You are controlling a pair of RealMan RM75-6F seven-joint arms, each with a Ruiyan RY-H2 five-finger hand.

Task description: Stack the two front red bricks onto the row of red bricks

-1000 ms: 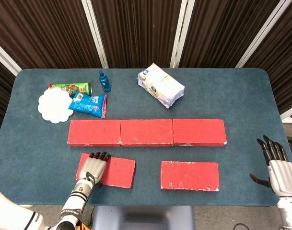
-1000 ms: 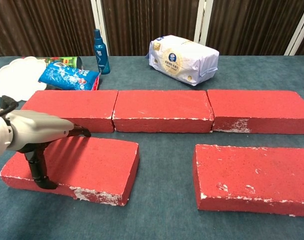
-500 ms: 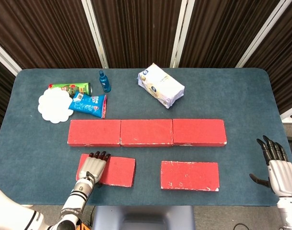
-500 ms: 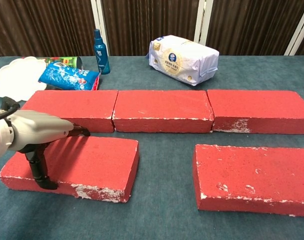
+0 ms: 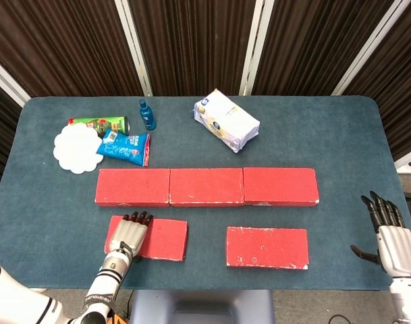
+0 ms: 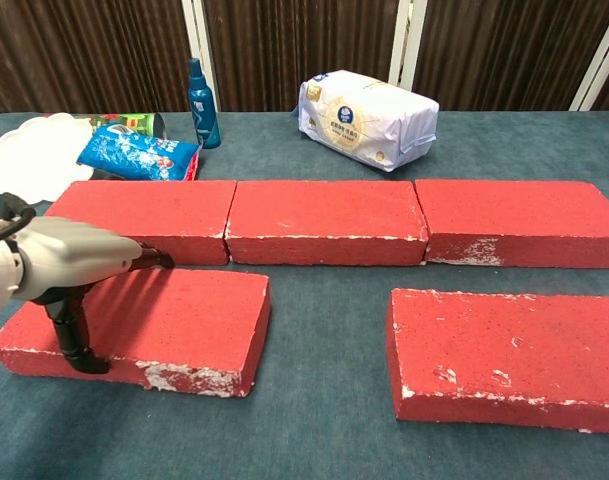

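Observation:
Three red bricks form a row (image 5: 206, 186) (image 6: 324, 220) across the middle of the blue table. The front left red brick (image 5: 163, 239) (image 6: 174, 320) lies just before the row's left end, nearly parallel to it. My left hand (image 5: 129, 234) (image 6: 59, 265) grips that brick at its left part, fingers over the top to the far edge and thumb down the near face. The front right red brick (image 5: 266, 247) (image 6: 504, 350) lies flat and untouched. My right hand (image 5: 387, 233) hangs off the table's right edge, fingers spread, holding nothing.
Behind the row are a white tissue pack (image 5: 226, 120) (image 6: 367, 118), a blue bottle (image 5: 147, 115), a green can (image 5: 97, 124), a blue snack packet (image 5: 124, 146) and a white doily (image 5: 77, 148). A strip of bare cloth separates the two front bricks.
The front left brick has turned in my left hand from skewed to nearly square with the row, and shifted slightly left. The right hand has stayed still.

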